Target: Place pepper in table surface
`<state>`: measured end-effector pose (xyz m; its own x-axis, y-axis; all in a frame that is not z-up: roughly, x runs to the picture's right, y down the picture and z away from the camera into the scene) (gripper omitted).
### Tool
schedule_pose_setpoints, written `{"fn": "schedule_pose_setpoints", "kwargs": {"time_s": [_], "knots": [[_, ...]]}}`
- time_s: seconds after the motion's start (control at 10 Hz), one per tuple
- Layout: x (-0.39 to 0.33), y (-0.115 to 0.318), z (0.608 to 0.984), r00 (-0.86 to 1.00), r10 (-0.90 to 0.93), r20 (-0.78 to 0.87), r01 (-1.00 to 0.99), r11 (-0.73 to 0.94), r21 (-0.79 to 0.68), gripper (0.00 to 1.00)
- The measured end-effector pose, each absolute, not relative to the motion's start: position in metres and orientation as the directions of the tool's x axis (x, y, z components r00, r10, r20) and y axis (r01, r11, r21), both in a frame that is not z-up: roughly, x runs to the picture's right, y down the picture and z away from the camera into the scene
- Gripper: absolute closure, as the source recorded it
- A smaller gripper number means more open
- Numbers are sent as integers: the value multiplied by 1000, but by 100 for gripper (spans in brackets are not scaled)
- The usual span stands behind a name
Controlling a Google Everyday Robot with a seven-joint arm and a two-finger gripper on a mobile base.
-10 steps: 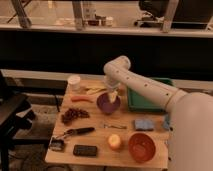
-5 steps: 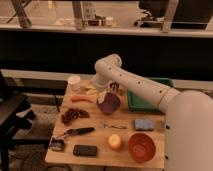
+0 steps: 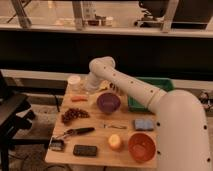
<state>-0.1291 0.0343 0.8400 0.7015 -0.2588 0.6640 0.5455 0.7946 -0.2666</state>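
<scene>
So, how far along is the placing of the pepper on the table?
Not yet done, it seems: the pepper lies flat on the table surface, left of the purple bowl. In hand: the gripper is just behind the pepper, beside the white cup; whether it touches the pepper I cannot tell. Left: probably grasping the pepper and placing it.

The gripper [image 3: 90, 86], at the table's [image 3: 96, 122] far edge, is mostly hidden behind the arm [image 3: 135, 87]. That arm also covers much of the green tray [image 3: 159, 82].
</scene>
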Motion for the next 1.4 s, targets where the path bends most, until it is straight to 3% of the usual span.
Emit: {"fn": "schedule_pose_setpoints", "kwargs": {"time_s": [0.5,1.4], "knots": [[-158,57,881,661,-255,706,577,775,-260,20],[-152,57,946,676,-255,692,572,774,-273,20]]}}
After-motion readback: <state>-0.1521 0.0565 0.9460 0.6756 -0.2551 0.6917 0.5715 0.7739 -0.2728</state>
